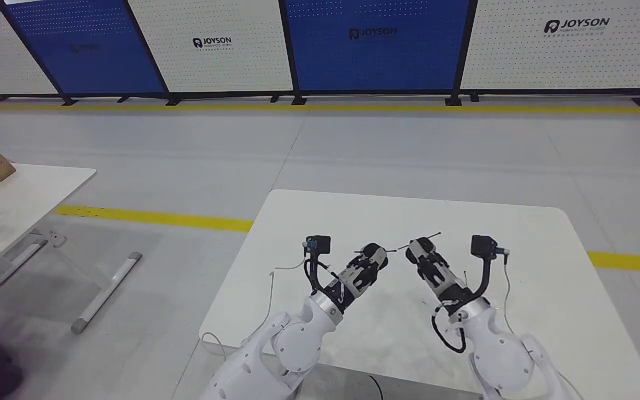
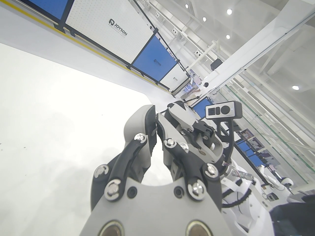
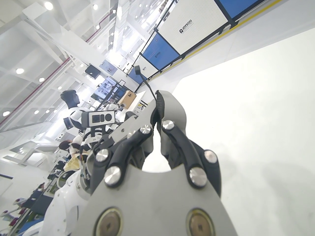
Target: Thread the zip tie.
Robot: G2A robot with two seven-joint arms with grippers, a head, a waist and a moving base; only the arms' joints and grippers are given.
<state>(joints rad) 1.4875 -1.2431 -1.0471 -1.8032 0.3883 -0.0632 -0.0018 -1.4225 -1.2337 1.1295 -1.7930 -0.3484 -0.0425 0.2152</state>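
Right wrist view: right pincer (image 3: 157, 106) clamped on zip tie (image 3: 137, 70), strap pointing out past its tips; left pincer (image 1: 379, 250) pinched closed, tip-to-tip nearby, above worktop (image 1: 520, 260).

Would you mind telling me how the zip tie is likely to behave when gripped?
Probably springy, not floppy: the zip tie juts from the shut right hand in a gentle curve without drooping. Likely very light, being so thin. Such a narrow strap may twist or slip in the pinch.
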